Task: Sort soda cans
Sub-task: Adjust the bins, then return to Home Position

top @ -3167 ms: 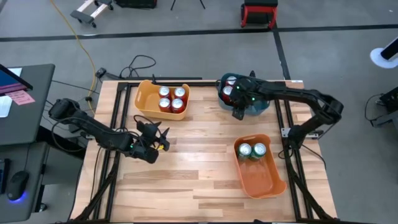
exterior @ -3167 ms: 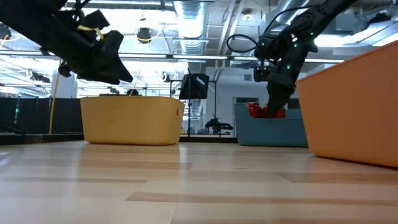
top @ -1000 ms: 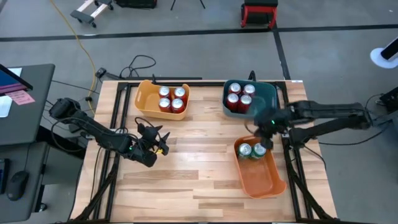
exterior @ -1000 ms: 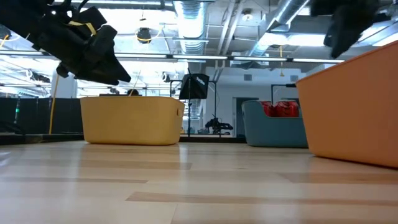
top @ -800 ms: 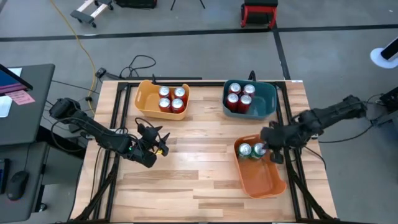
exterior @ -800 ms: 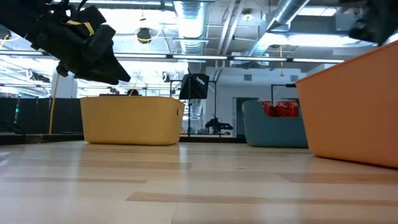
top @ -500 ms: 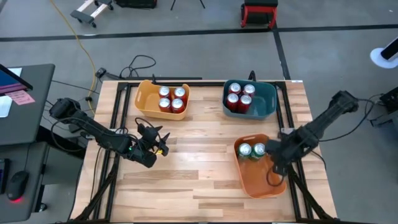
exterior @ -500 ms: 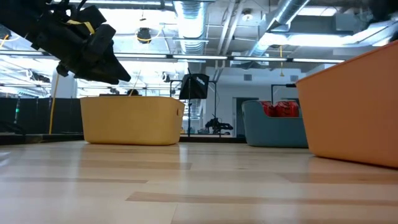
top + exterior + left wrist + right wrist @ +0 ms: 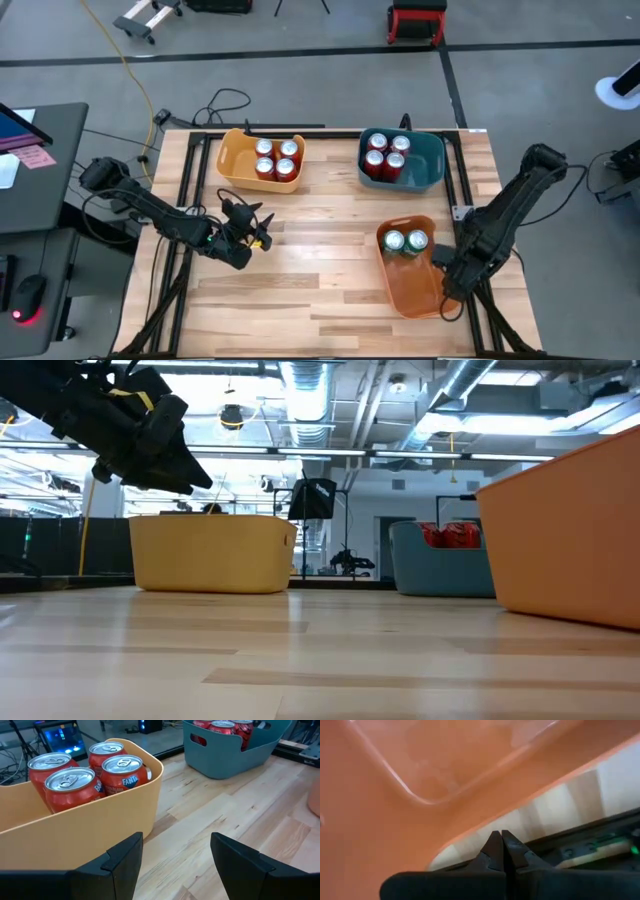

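Several red soda cans [image 9: 275, 160] stand upright in the yellow bin [image 9: 232, 162], and the left wrist view shows them too [image 9: 75, 782]. More red cans [image 9: 385, 155] stand in the teal bin [image 9: 430, 165]. Two green cans [image 9: 405, 241] stand at the far end of the orange bin [image 9: 420, 290]. My left gripper [image 9: 255, 232] hangs open and empty above the table's left middle, facing the yellow bin [image 9: 100, 820]. My right gripper [image 9: 500, 842] is shut and empty, over the orange bin's right rim [image 9: 470, 820] near its near end.
The three bins sit on a wooden table [image 9: 320, 290], with bare boards in the middle and along the near side. The right arm [image 9: 505, 215] stretches along the table's right edge by the black frame rail [image 9: 470, 300]. A desk [image 9: 30, 170] stands off the left side.
My right gripper has swung from the teal bin toward the table's near edge, passing the green cans and ending over the orange bin's near right rim. The arm has folded back toward the right edge. The teal bin and its cans have shifted slightly; the other cans and bins have stayed put.
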